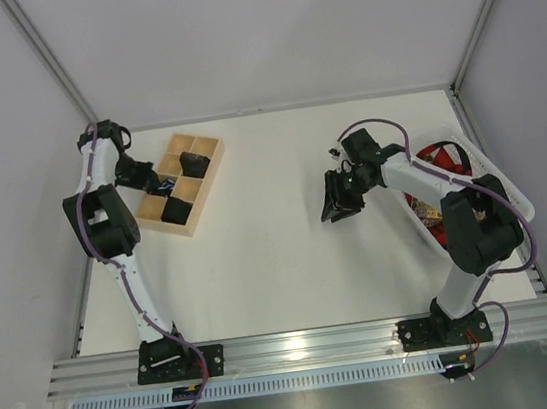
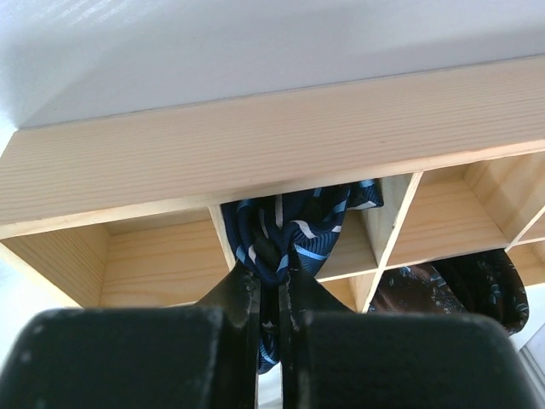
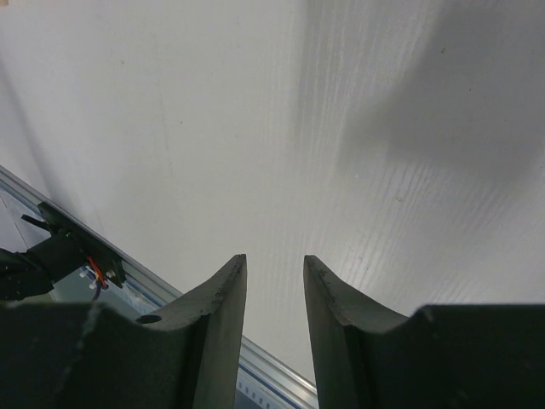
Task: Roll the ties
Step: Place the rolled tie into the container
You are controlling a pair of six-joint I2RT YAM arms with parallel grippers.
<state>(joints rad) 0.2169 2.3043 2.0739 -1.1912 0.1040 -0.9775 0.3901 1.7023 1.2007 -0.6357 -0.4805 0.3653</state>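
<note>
Left gripper (image 2: 271, 285) clamped tight on navy striped tie (image 2: 294, 234) — tie bunched in compartment at left edge of wooden box (image 2: 255, 153). Dark rolled bundles (image 1: 193, 162) seen in other box compartments. Right gripper (image 1: 340, 202) held well right of box — jaws partly apart, nothing gripped. Red tie (image 1: 438, 154) noted in white basket (image 1: 518, 197), far right of box.

Wooden divided box (image 1: 204, 150), white bin (image 1: 520, 194)

Navy striped tie (image 2: 289, 230) bunched in a box (image 2: 255, 153) compartment; dark rolled ties (image 1: 193, 162) in others.
</note>
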